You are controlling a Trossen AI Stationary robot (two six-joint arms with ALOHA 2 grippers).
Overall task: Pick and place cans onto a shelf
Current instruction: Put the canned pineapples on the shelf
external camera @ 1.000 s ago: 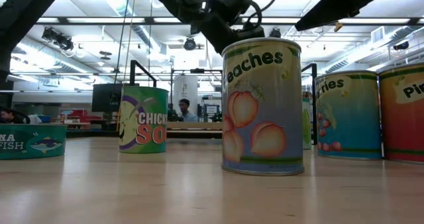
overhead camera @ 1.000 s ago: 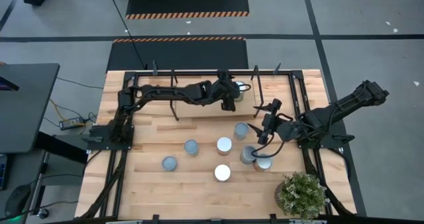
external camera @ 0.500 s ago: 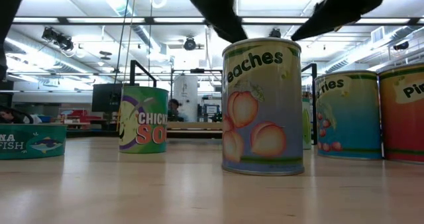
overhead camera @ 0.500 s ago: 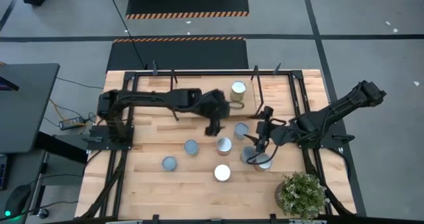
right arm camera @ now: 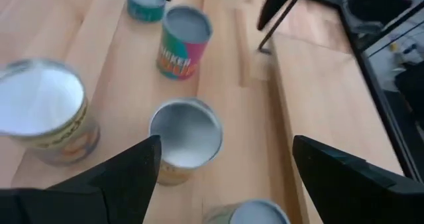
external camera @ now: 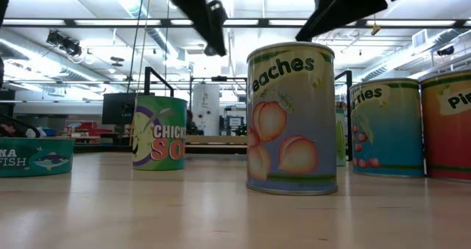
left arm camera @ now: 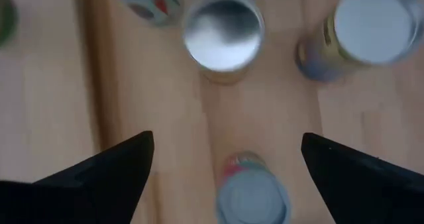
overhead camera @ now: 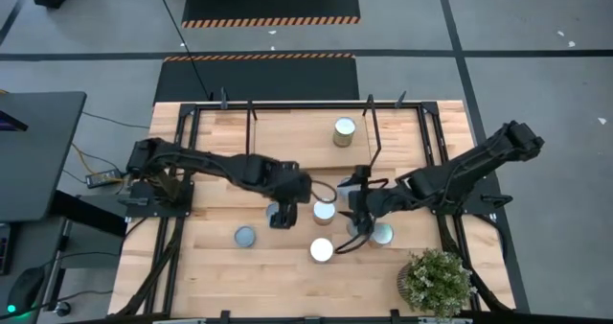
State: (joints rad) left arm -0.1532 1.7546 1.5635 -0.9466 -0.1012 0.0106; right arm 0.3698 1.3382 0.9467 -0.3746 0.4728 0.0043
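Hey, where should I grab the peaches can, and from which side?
Take the peaches can by its curved wall just below the rim, coming straight down from above. It stands upright, lid up, and the table looks bare on both sides of it, leaving room for a pinch.

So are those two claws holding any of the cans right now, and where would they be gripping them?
No, nothing is held. The left gripper and the right gripper are both open above the loose cans, fingers spread wide. One can stands on the shelf.
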